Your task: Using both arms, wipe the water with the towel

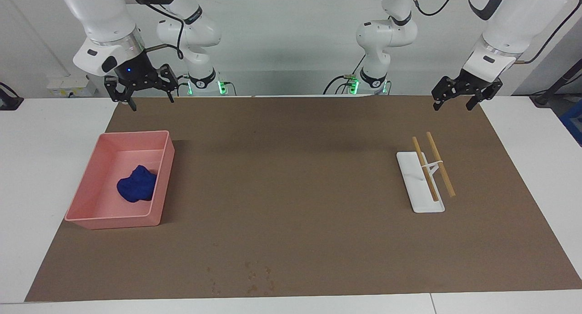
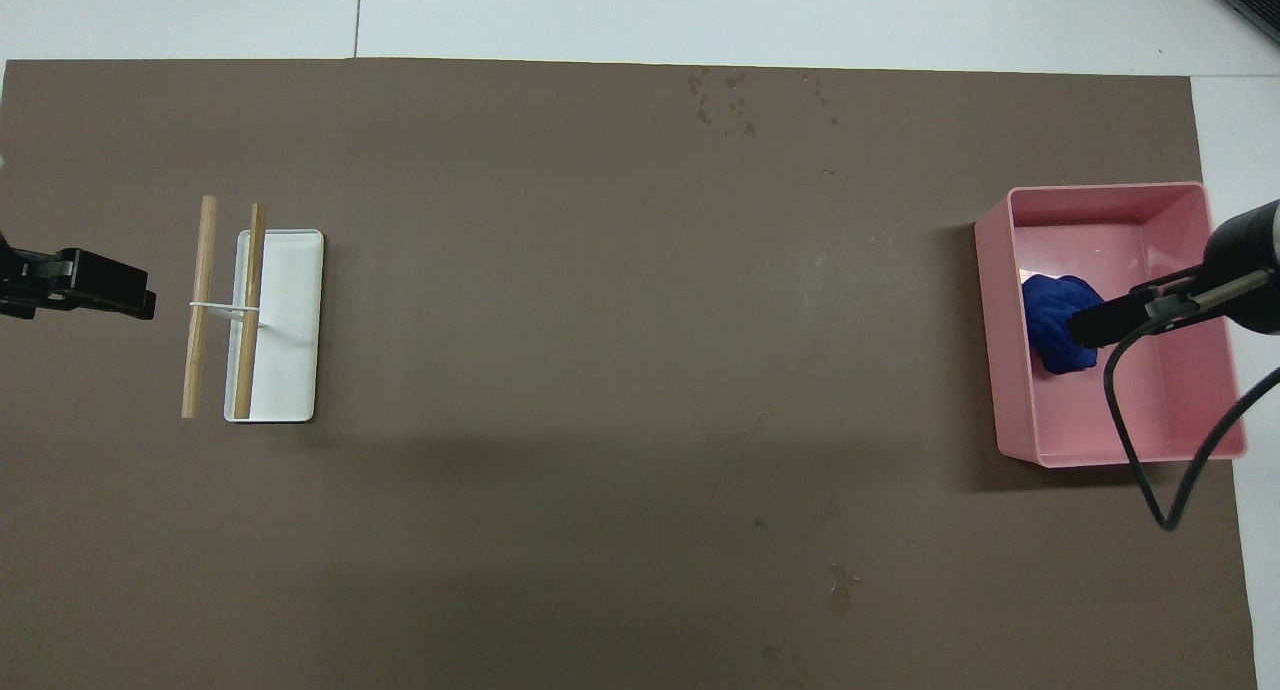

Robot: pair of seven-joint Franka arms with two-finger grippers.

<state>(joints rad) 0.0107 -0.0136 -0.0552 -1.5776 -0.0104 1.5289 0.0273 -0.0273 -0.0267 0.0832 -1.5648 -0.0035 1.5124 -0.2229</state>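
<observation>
The royal-blue towel [image 1: 136, 183] lies crumpled in the pink tray [image 1: 132, 134] at the right arm's end of the table; it also shows in the overhead view [image 2: 1050, 310]. Small water drops [image 1: 252, 277] dot the brown mat near its edge farthest from the robots, also seen in the overhead view [image 2: 725, 100]. My right gripper [image 1: 152, 102] hangs open and empty, high above the mat's edge by the tray; in the overhead view it [image 2: 1085, 328] covers part of the towel. My left gripper [image 1: 454, 105] is open and empty, raised over the mat's edge at the left arm's end, and shows in the overhead view [image 2: 120, 290].
A white slab with two wooden sticks [image 1: 423, 182] lies on the mat toward the left arm's end, also in the overhead view [image 2: 280, 320]. The brown mat [image 1: 291, 191] covers most of the white table. A black cable [image 2: 1150, 470] hangs from the right wrist.
</observation>
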